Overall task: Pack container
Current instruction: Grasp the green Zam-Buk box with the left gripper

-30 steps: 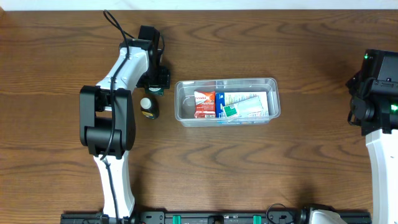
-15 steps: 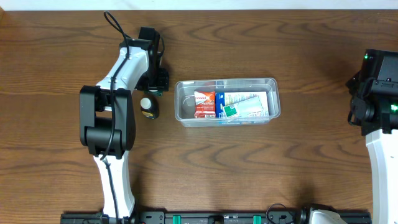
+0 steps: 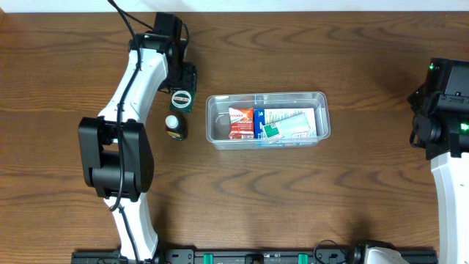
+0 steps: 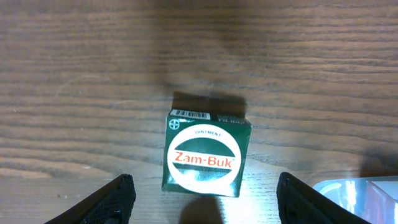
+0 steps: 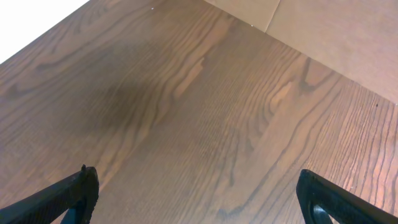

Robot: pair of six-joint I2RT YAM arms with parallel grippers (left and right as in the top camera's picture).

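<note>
The clear container [image 3: 267, 94] sits at mid-table and holds a red-and-white packet [image 3: 241, 122] and blue, white and green boxes [image 3: 289, 125]. Left of it a green Zam-Buk box [image 3: 180, 99] lies flat on the wood. In the left wrist view the Zam-Buk box [image 4: 206, 152] shows face up. My left gripper [image 4: 205, 185] hangs over its near edge with the jaws open, wider than the box and not touching it. A corner of the container [image 4: 360, 193] shows at the lower right. My right gripper [image 5: 196, 186] stands wide open over bare wood, far right.
A small dark bottle with a pale cap [image 3: 174, 126] stands just in front of the green box, close to the container's left end. The right arm [image 3: 440, 110] rests at the table's right edge.
My left arm has lifted nearly straight up, uncovering the green box that its gripper was hiding. The right arm has not moved.
</note>
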